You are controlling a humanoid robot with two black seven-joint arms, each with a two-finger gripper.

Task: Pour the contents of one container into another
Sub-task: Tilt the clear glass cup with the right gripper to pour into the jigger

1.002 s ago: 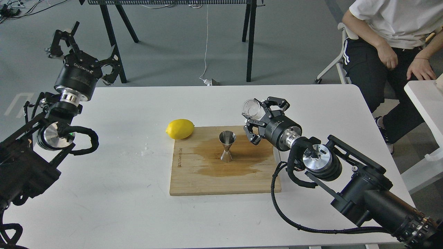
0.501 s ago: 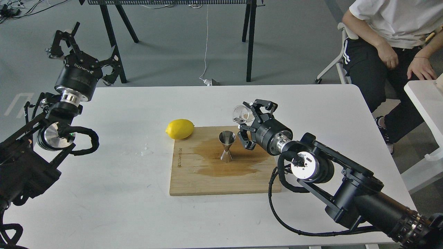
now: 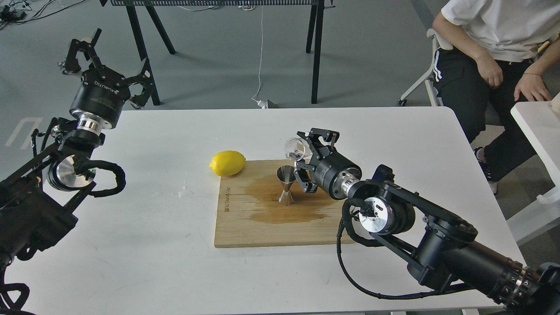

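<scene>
Glass cup (image 3: 296, 149), clamped in my right gripper (image 3: 305, 160), has travelled left and tipped further, now poised just above the jigger (image 3: 286, 185); pouring looks imminent.

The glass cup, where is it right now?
In the head view, the glass cup is right of centre, tipped on its side in the right gripper, just above and right of the jigger on the wooden board.

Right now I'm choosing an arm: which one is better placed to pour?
Right. The right gripper holds the clear glass cup tilted beside the steel hourglass jigger; the left gripper is far off, empty.
</scene>
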